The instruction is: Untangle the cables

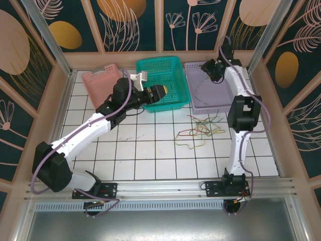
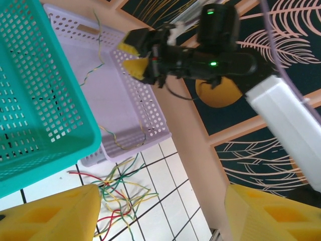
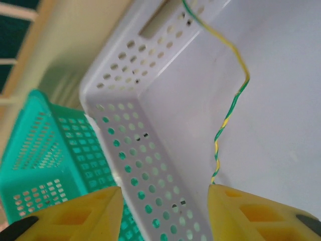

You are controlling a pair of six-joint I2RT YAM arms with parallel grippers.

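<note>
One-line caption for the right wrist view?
Open right pincer above the lilac basket, a twisted green-and-yellow cable inside it, teal basket alongside.

A teal basket (image 1: 159, 60) is flanked by a pink basket (image 1: 98, 80) and a lilac basket (image 1: 210, 108), all perforated. In front of it, red, yellow and green cables (image 1: 200, 130) are strewn on white, dark-gridded tiles (image 1: 150, 150).

Loosely tangled red, yellow, green cables (image 1: 202, 130), right of centre

The left arm (image 1: 85, 133) stretches forward and rightward, the left gripper (image 1: 159, 94) spread wide. The right arm (image 1: 235, 150) reaches straight forward, the right gripper (image 1: 211, 68) parted.
</note>
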